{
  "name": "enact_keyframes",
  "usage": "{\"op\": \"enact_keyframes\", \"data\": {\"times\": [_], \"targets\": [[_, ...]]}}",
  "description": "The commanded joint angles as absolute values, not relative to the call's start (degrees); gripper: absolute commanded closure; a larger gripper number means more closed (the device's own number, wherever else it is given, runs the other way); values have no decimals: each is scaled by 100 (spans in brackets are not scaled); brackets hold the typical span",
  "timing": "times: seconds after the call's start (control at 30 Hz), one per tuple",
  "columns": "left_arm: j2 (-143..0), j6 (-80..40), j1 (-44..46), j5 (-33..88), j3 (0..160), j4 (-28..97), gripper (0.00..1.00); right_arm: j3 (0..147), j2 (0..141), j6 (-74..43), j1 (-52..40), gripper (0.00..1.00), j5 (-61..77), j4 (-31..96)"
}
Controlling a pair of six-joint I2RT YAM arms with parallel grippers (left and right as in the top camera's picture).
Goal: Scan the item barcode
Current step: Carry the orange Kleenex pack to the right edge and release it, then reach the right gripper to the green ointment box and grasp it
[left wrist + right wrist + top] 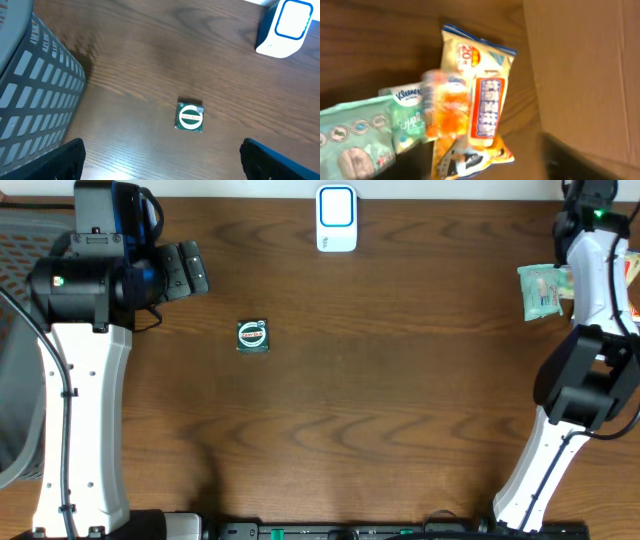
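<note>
A small square green-and-white item (253, 335) lies flat on the wooden table, also in the left wrist view (190, 117). The white and blue scanner (336, 218) stands at the table's far edge, upper right in the left wrist view (285, 27). My left gripper (162, 162) hovers open and empty, short of the green item. My right gripper (485, 167) is over a pile of packets at the far right, its jaws wide apart. A blurred orange packet (445, 107) shows loose below it, over a yellow snack packet (480, 100).
A teal tissue pack (355, 135) and Kleenex pack (407, 115) lie beside the snacks; the pile shows overhead (545, 288). A cardboard box wall (585, 65) stands right of them. A grey mesh basket (35, 100) sits left of the left arm.
</note>
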State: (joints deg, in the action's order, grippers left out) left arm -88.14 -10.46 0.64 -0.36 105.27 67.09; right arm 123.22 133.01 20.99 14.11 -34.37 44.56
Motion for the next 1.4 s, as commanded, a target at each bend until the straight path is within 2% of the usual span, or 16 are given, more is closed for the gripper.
{"op": "enact_keyframes", "data": {"times": [0.0, 0.23, 0.43, 0.6, 0.77, 0.97, 1.23, 1.37], "targets": [[-8842, -1031, 67, -67, 10523, 6726, 2, 12359, 13174, 1717, 1459, 1, -2982, 4598], [-8842, -1031, 67, -67, 10523, 6726, 2, 12359, 13174, 1695, 1391, 1, 311, 5022], [-8842, -1031, 67, -67, 10523, 6726, 2, 12359, 13174, 891, 1057, 1, 4316, 5164], [-8842, -1031, 67, -67, 10523, 6726, 2, 12359, 13174, 432, 539, 1, 5634, 5205], [-8842, -1031, 67, -67, 10523, 6726, 2, 12357, 13194, 432, -237, 1, 5553, 5240], [-8842, -1031, 67, -67, 10523, 6726, 2, 12348, 13255, 187, -1389, 1, 4254, 5247], [-8842, -1031, 67, -67, 10523, 6726, 2, 12348, 13288, -1468, -3002, 1, 1118, 5054], [-8842, -1031, 67, -67, 10523, 6726, 2, 12348, 13351, -2388, -3590, 1, 386, 5002]]}}
